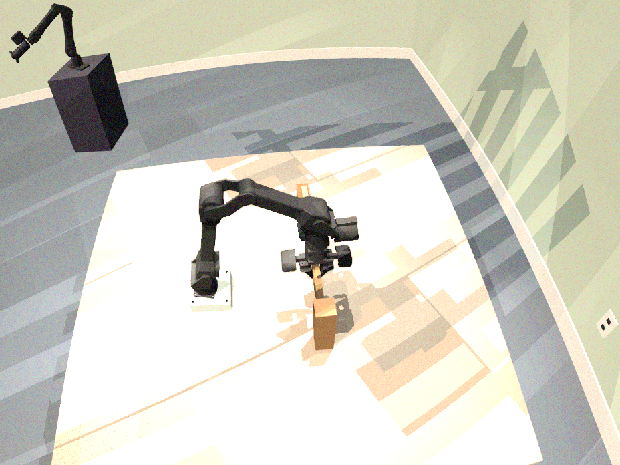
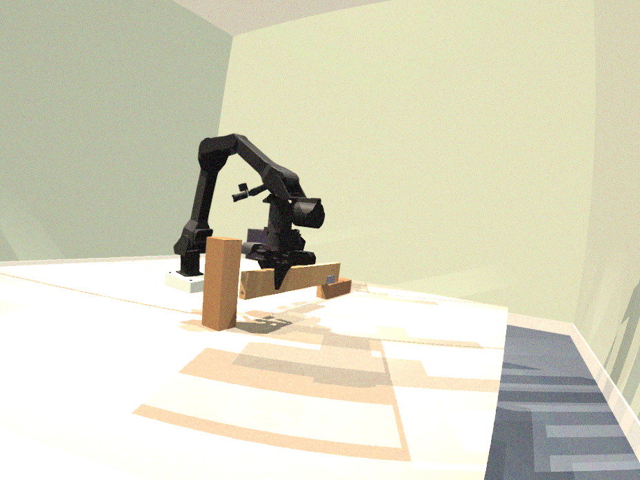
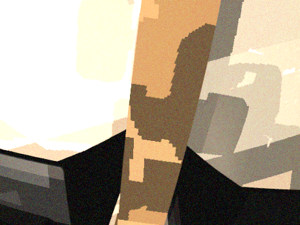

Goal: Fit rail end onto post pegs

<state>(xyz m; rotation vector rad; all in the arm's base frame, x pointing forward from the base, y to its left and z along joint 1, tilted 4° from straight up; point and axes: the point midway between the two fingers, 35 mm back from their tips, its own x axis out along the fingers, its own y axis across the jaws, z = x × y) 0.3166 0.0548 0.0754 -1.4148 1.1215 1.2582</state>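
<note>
Our end effector (image 1: 319,272) (image 2: 278,283) (image 3: 150,138) is pinching the long wooden rail (image 1: 317,281) (image 2: 312,274) (image 3: 161,113), up off the table (image 1: 149,360) (image 2: 289,423). The rail's near end is close to the post (image 1: 324,325) (image 2: 221,284). Its far end is at the low block (image 1: 302,186) (image 2: 334,289). We can't tell if the pegs are touching the holes.

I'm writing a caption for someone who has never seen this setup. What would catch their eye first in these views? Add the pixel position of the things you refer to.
Probably the black robot arm (image 1: 272,197) (image 2: 253,157), arching over the pale table with its gripper (image 1: 317,274) (image 2: 278,287) shut on a long wooden rail (image 1: 317,284) (image 2: 310,274) (image 3: 161,113). Next, the upright wooden post (image 1: 324,327) (image 2: 221,284) by the rail's near end. In the top view, a second black arm (image 1: 69,32) stands on a dark box (image 1: 72,112) at upper left.
</note>
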